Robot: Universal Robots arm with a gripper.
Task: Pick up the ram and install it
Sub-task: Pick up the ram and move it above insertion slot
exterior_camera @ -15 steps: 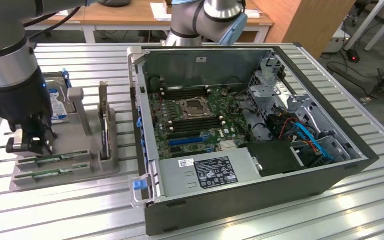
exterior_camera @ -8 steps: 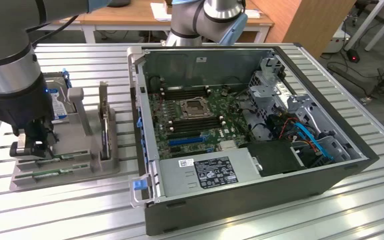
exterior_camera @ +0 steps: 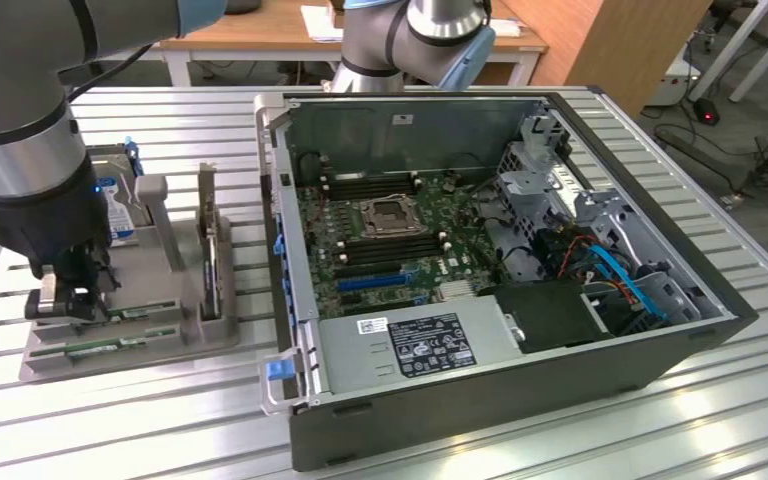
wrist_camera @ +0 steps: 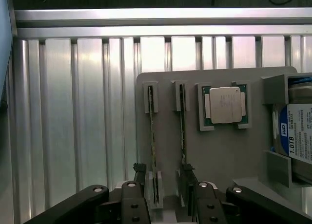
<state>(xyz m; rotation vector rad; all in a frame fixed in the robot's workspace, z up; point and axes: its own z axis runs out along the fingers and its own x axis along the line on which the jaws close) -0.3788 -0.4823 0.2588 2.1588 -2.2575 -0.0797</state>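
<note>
The arm (exterior_camera: pixel 17 120) is big and grey. Its base (exterior_camera: pixel 364 60) stands at the back, with a blue-capped joint (exterior_camera: pixel 451 30) on top. The near part of the arm is at the exterior view's left, close to the camera, and it points straight down. It has a shiny silver ring around it. Below the ring the wrist (exterior_camera: pixel 37 215) is dark, with a tiny blue light (exterior_camera: pixel 97 186) on its side. The black gripper (exterior_camera: pixel 75 300) hangs under the wrist, low down, and points down too. Its two fingers (wrist_camera: pixel 130 204) stand about half open. In the wrist view they are level with each other.
</note>
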